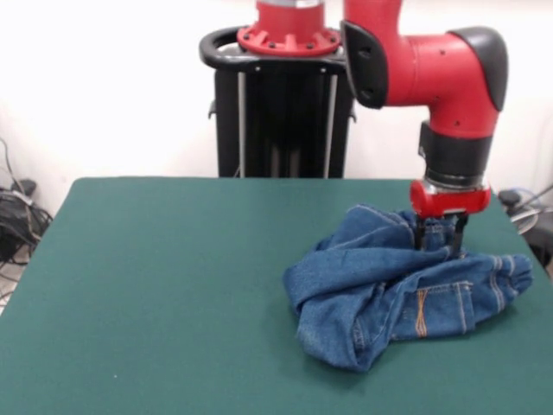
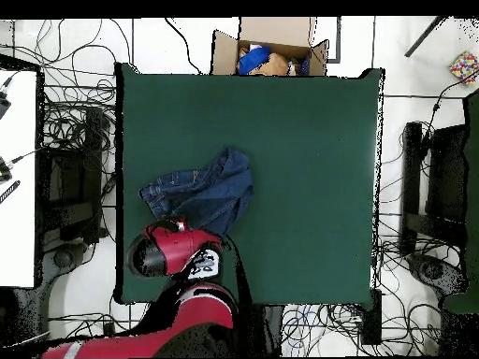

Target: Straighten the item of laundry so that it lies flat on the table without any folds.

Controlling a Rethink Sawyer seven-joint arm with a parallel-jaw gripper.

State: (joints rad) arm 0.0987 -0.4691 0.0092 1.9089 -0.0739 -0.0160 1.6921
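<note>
The item of laundry point(image 1: 406, 290), a small pair of blue jeans with orange stitching, lies crumpled and folded over itself on the right part of the green table point(image 1: 173, 277). In the overhead view the jeans point(image 2: 201, 192) sit left of the table's point(image 2: 309, 168) middle. My gripper point(image 1: 439, 240) comes straight down onto the edge of the heap nearest my base, its tip sunk in the denim. Seen from overhead, the red arm head point(image 2: 173, 248) covers the gripper and the jeans' nearest edge.
An open cardboard box point(image 2: 271, 47) with a few things inside stands just beyond the table's top edge in the overhead view. Cables lie on the floor all around. The jeans lie close to the table's edge point(image 1: 527, 259).
</note>
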